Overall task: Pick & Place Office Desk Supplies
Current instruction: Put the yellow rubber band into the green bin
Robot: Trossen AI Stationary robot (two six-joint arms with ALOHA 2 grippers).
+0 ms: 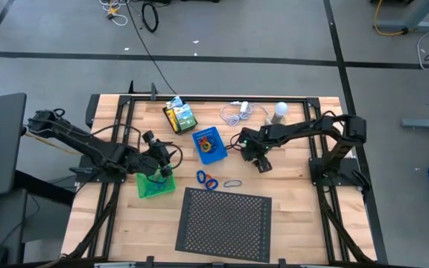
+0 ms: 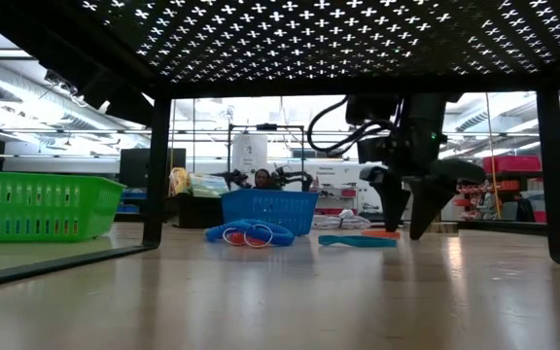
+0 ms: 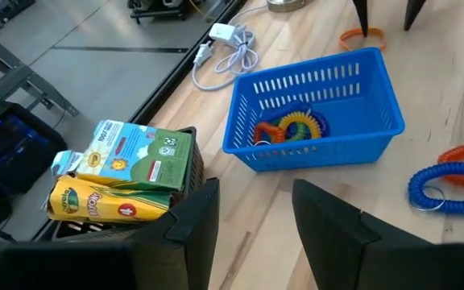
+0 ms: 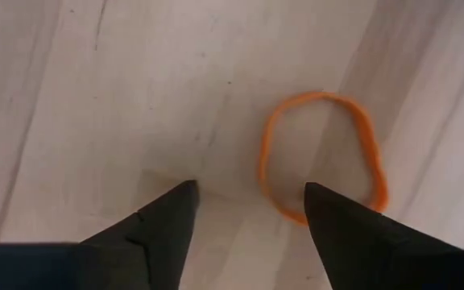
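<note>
An orange loop (image 4: 321,153) lies flat on the wood right of the blue tray (image 1: 209,145). My right gripper (image 4: 248,211) points down over it, open, with one fingertip over the loop's rim. My left gripper (image 3: 252,225) hovers open and empty above the green tray's (image 1: 155,184) far edge, facing the blue tray (image 3: 312,109), which holds coloured coil loops (image 3: 296,129). A black tray (image 1: 179,115) holds a yellow crayon box (image 3: 95,201) and a green-white box (image 3: 135,153). Blue and red loops (image 1: 205,179) and a bluish loop (image 1: 232,183) lie on the table. My right gripper comes from above, pointing down, one fingertip (image 4: 316,197) standing over the orange loop's near rim (image 4: 284,211) and the other beside the loop. The loop lies flat on the table. Whether the fingertip touches it, I cannot tell.
A large black perforated sheet (image 1: 222,223) stands on legs at the table's near side. A white coiled cable (image 1: 237,112) and a white bulb (image 1: 279,110) lie at the far edge. Bare wood shows right of my right gripper.
</note>
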